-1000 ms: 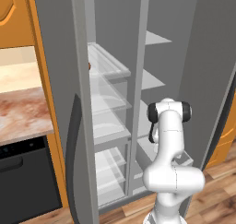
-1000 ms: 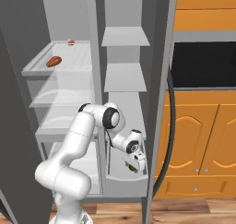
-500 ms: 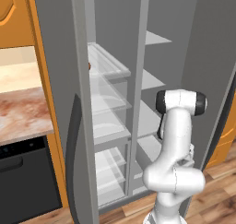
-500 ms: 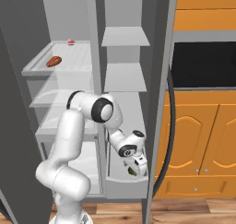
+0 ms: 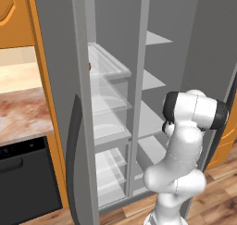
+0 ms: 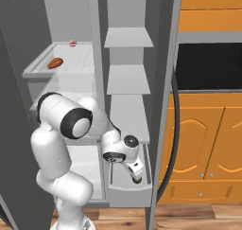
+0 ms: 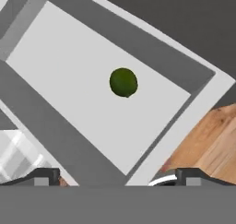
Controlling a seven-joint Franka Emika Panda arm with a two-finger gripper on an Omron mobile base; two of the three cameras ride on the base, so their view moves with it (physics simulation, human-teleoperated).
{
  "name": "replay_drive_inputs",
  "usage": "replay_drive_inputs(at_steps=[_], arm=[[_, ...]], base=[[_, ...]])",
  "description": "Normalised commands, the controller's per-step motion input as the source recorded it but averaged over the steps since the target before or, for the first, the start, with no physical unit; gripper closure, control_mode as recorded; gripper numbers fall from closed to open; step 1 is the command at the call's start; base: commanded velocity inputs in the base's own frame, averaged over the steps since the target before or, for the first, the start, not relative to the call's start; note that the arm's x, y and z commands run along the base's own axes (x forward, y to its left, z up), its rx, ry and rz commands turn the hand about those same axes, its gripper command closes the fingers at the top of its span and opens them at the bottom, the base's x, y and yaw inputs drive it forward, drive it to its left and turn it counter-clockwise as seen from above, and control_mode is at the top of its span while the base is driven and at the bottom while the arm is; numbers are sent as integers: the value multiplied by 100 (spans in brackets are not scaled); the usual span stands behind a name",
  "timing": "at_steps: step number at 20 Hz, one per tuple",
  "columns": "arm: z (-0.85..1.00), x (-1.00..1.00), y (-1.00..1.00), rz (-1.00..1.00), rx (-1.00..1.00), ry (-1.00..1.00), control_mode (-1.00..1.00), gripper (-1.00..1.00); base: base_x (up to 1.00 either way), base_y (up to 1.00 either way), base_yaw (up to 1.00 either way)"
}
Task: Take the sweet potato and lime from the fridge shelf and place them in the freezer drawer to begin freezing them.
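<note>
The lime [image 7: 123, 82], a dark green ball, lies free on the flat light bottom of the freezer drawer [image 7: 87, 71]. My gripper [image 7: 117, 177] hangs above it, open, with nothing between its fingertips [image 7: 44, 176]. From the right base, the gripper [image 6: 135, 173] hovers just over the lime [image 6: 137, 180] inside the pulled-out freezer drawer [image 6: 127, 195]. The reddish-orange sweet potato [image 6: 55, 63] rests on the upper glassy fridge shelf [image 6: 35, 73] in the left compartment, well away from the gripper. From the left base, the fridge shelf [image 5: 111, 66] sits behind the open door.
A small red item [image 6: 72, 43] stands at the back of the same shelf. Open fridge doors [image 5: 60, 90] [image 6: 165, 106] flank the arm. Grey freezer shelves [image 6: 127, 77] hang above the drawer. Orange cabinets [image 6: 208, 144] are to the right, a marble counter [image 5: 21, 120] to the left.
The arm's upper joints have swung back, away from the fridge, while the hand stays over the drawer. The lime has moved a little toward the front; the sweet potato has not moved.
</note>
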Motion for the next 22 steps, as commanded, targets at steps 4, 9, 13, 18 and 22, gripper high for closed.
replay_drive_inputs(at_steps=[4, 9, 13, 18, 22], arm=[[100, 0, 32, -1, -3, -3, -100, -100], [98, 0, 20, -1, -2, 4, -100, -100], [15, 0, 1, -2, 0, 5, -100, -100], [11, 0, 0, 0, 0, 0, -100, -100], [84, 0, 1, 0, 0, 0, -100, -100]], base=[[0, 0, 0], [0, 0, 0], [0, 0, 0], [0, 0, 0], [0, 0, 0]])
